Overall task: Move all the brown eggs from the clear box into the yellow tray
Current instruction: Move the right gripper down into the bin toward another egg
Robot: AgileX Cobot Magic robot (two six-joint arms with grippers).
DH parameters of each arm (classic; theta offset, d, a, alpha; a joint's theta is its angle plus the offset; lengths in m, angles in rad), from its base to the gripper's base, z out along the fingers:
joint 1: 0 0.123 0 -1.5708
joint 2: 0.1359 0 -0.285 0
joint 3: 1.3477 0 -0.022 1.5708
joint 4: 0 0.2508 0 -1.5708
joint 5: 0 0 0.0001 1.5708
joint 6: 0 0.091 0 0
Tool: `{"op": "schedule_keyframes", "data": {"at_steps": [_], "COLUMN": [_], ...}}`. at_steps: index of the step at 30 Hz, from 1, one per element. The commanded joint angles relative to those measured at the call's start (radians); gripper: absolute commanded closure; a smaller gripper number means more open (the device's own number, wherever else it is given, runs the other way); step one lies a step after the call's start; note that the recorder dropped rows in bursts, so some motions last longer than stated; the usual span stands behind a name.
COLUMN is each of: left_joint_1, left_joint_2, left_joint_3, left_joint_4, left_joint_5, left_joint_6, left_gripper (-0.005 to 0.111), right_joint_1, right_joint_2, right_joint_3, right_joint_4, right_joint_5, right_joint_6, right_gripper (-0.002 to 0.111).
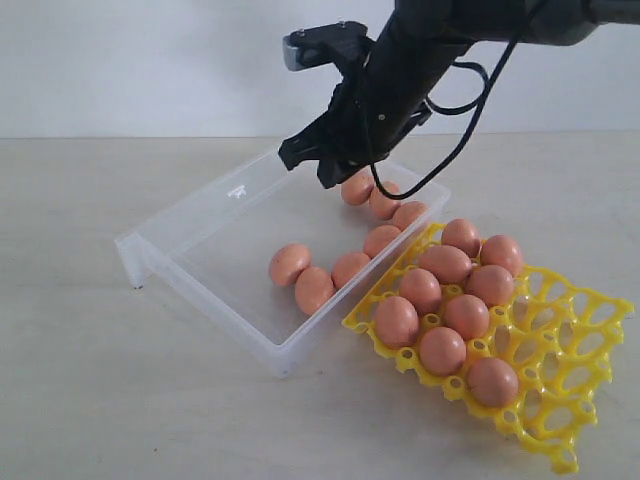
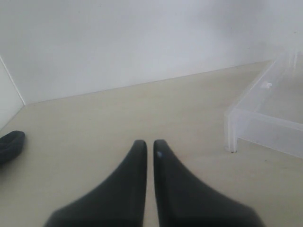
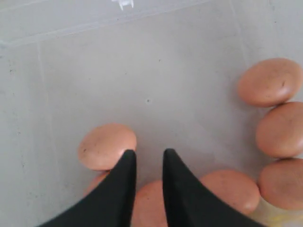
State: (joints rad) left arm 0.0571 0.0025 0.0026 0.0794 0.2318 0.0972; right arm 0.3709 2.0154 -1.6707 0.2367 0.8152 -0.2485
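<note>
yellow tray rt cups free, clear box left half bare, r pincer ajar, l pincer closed

The box is clear plastic with frosted whitish rims. The tray is glossy yellow plastic. The eggs look smooth, orange-brown and faintly speckled. The table is pale and matt. The right hand and left hand are smooth black.

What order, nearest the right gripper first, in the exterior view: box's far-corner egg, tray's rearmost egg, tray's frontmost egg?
1. Far-corner egg, partly hidden by the right gripper.
2. Rearmost tray egg, off to the view's right.
3. Frontmost tray egg, nearest the camera.
</note>
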Motion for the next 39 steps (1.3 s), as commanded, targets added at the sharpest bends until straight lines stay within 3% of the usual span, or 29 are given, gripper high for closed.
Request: {"op": "schedule_keyframes", "data": {"at_steps": [1,3,5,12,23,32,33,39], "left_joint_1": [-0.007,-0.007,-0.007,-0.007,-0.007,-0.007,-0.007,-0.007], "left_joint_2": [-0.003,-0.003,-0.003,-0.003,-0.003,-0.003,-0.003,-0.003], "left_joint_3": [-0.003,-0.003,-0.003,-0.003,-0.003,-0.003,-0.003,-0.003], "left_joint_4": [-0.005,-0.005,-0.005,-0.005,-0.005,-0.005,-0.005,-0.005], "left_joint_5": [-0.007,-0.007,-0.007,-0.007,-0.007,-0.007,-0.007,-0.007], "left_joint_6": [-0.003,-0.003,-0.003,-0.003,-0.003,-0.003,-0.003,-0.003], "left_gripper": [0.103,0.103,0.103,0.103,0.103,0.103,0.103,0.103], "right_joint_1": [0.006,0.008,0.010,0.010,0.010,0.012,0.012,0.012], "right_joint_2": [0.044,0.068,0.089,0.175,0.219,0.300,0.306,0.309], "right_joint_3": [-0.006,-0.006,-0.006,-0.006,-0.006,-0.006,-0.006,-0.006], "right_joint_4": [0.021,0.029,0.042,0.092,0.306,0.337,0.337,0.355], "right_joint_5": [-0.055,-0.074,-0.094,-0.114,-0.122,-0.085,-0.093,-0.091], "right_joint_6": [0.009,0.051,0.100,0.248,0.206,0.215,0.215,0.217], "right_gripper": [0.070,0.056,0.049,0.049,0.049,0.049,0.050,0.105]}}
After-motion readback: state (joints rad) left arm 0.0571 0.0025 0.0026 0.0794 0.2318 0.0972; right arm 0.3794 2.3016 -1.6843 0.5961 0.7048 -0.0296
